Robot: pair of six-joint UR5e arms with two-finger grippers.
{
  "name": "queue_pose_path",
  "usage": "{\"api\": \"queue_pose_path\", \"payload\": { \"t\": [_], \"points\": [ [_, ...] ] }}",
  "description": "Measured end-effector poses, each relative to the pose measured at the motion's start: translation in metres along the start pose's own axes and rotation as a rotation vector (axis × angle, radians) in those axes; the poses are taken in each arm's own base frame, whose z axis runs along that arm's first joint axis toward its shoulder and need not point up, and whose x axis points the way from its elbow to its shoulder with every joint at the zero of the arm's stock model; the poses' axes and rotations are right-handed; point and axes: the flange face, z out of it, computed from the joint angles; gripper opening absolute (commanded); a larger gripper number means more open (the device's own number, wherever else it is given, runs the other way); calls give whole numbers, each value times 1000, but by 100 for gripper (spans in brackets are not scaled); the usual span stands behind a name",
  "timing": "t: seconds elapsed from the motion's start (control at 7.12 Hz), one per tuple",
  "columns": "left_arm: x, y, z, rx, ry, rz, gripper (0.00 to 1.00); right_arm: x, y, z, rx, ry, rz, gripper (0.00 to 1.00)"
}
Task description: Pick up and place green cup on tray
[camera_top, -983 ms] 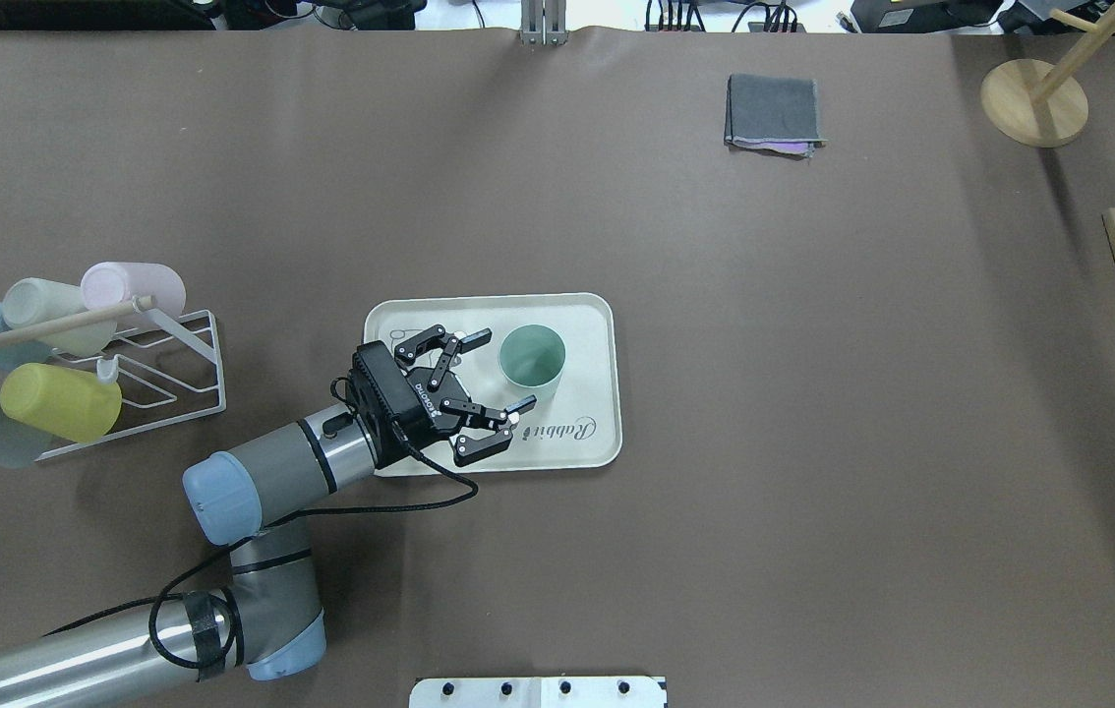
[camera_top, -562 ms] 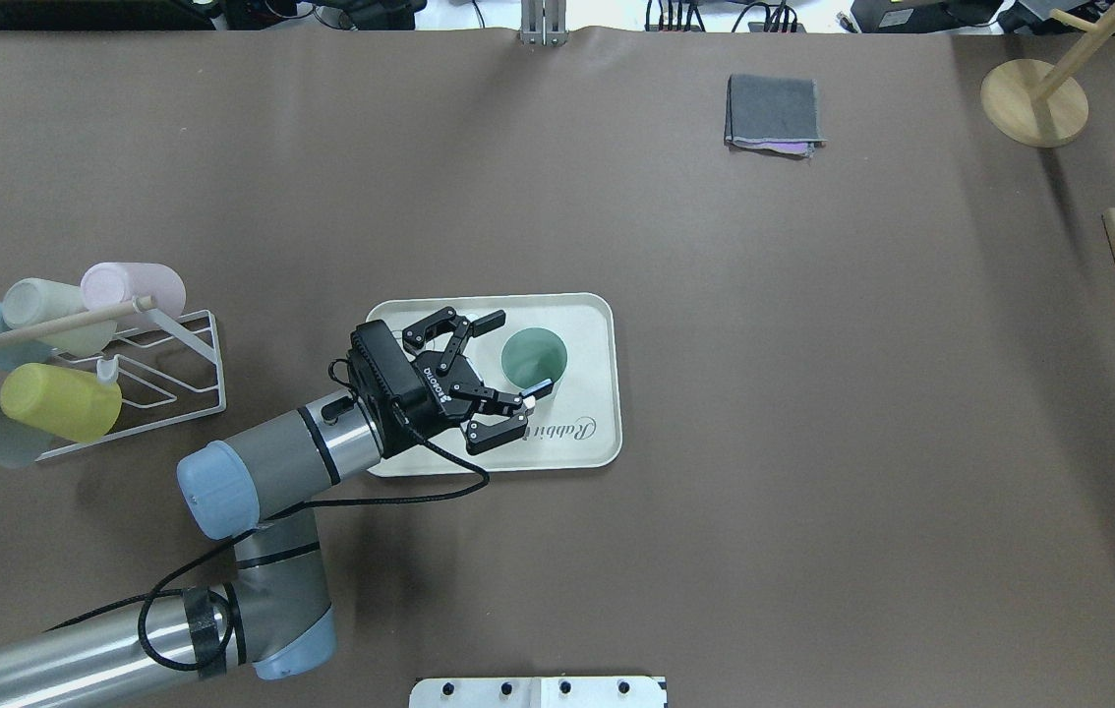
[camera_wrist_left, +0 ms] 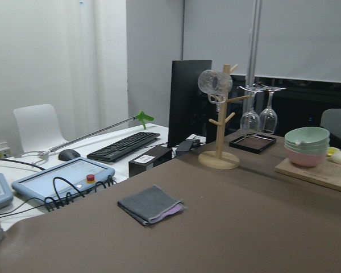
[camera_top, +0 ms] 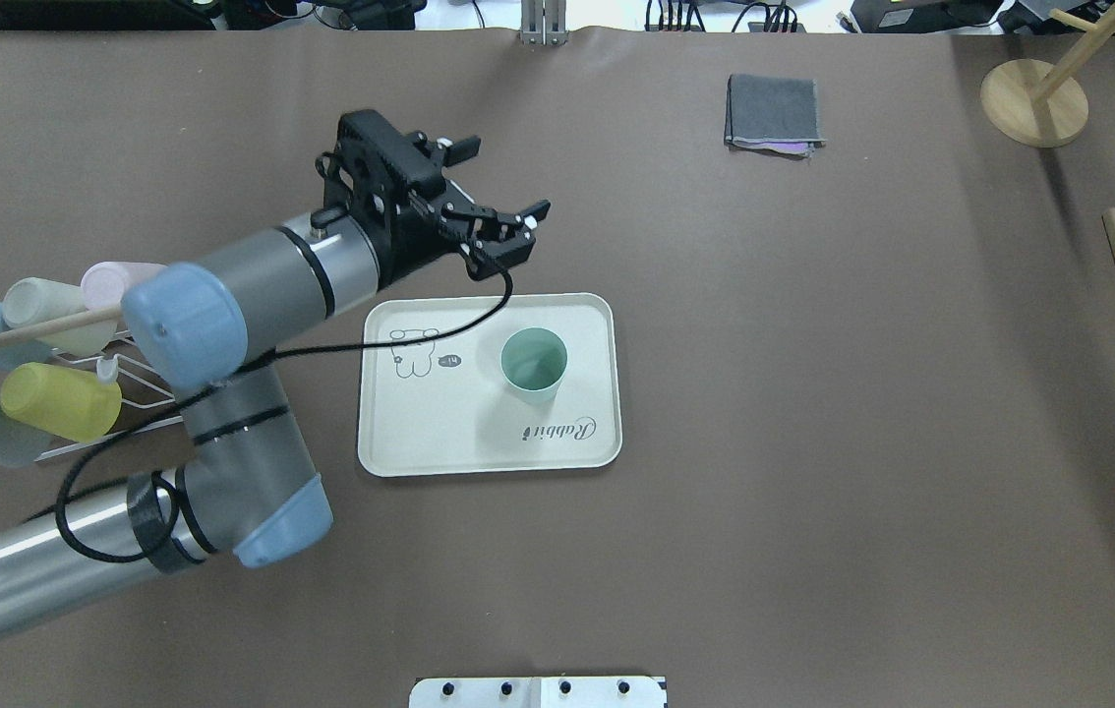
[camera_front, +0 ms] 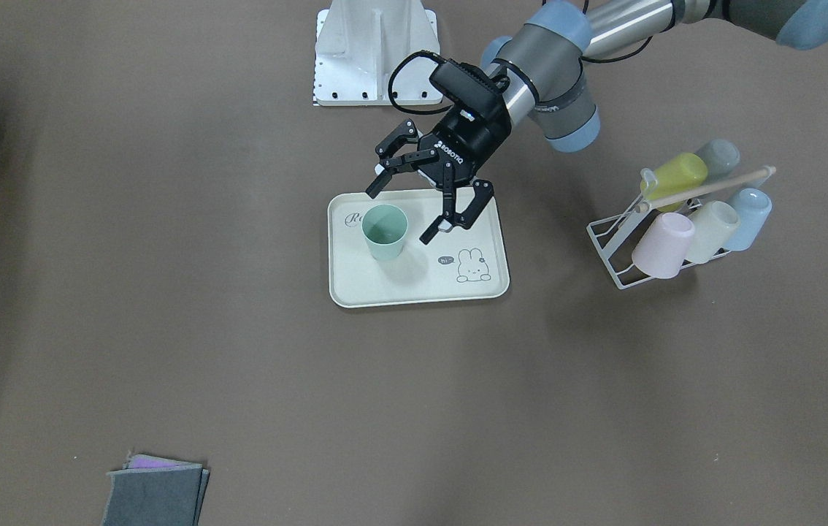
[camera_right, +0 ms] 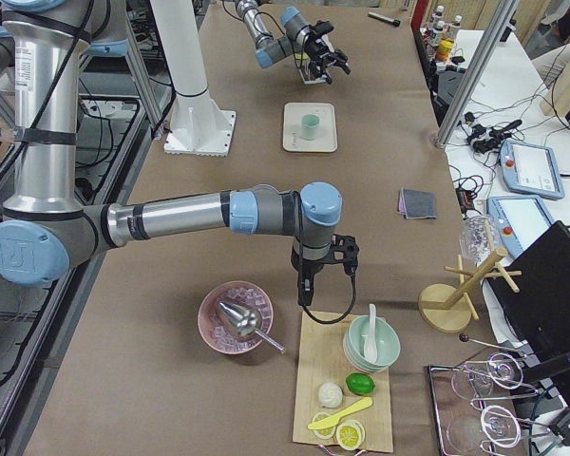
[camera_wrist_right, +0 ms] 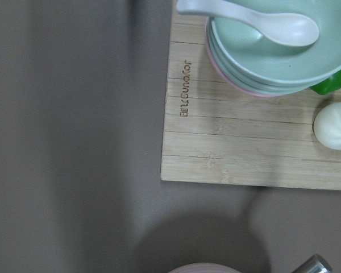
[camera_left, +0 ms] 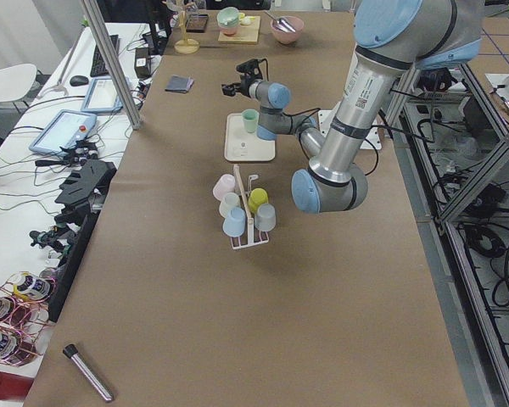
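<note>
2-finger left hand (camera_top: 498, 180) wide open & empty, clear of green cup (camera_top: 533, 362) on tray (camera_top: 440, 438).

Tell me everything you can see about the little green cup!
The green cup is a small, plain mint-green tumbler with no handle, smooth like plastic. It stands upright and empty on the cream tray, near the word Rabbit. Only the tray touches it; the open left gripper hangs apart from it.

Overhead, front share tray (camera_top: 420, 433); sides seemingly far.
</note>
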Motion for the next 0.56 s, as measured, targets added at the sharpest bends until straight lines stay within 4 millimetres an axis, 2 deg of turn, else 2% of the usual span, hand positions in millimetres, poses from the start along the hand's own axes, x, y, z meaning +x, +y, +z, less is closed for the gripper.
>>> {"api": "queue_pose_path", "payload": {
  "t": [0.14, 0.28, 0.42, 0.56],
  "points": [
    [-42, -31, 0, -112, -76, 28, 98, 0, 0, 0, 0, -1, 0, 100],
    [-91, -49, -3, -242, -171, 39, 98, -1, 0, 0, -1, -1, -1, 100],
    [-150, -61, -13, -388, -261, 19, 98, -1, -1, 1, -1, -1, -2, 100],
    [-215, -69, -34, -546, -317, -57, 98, -2, -2, 1, -1, -2, -4, 100]
  ]
}}
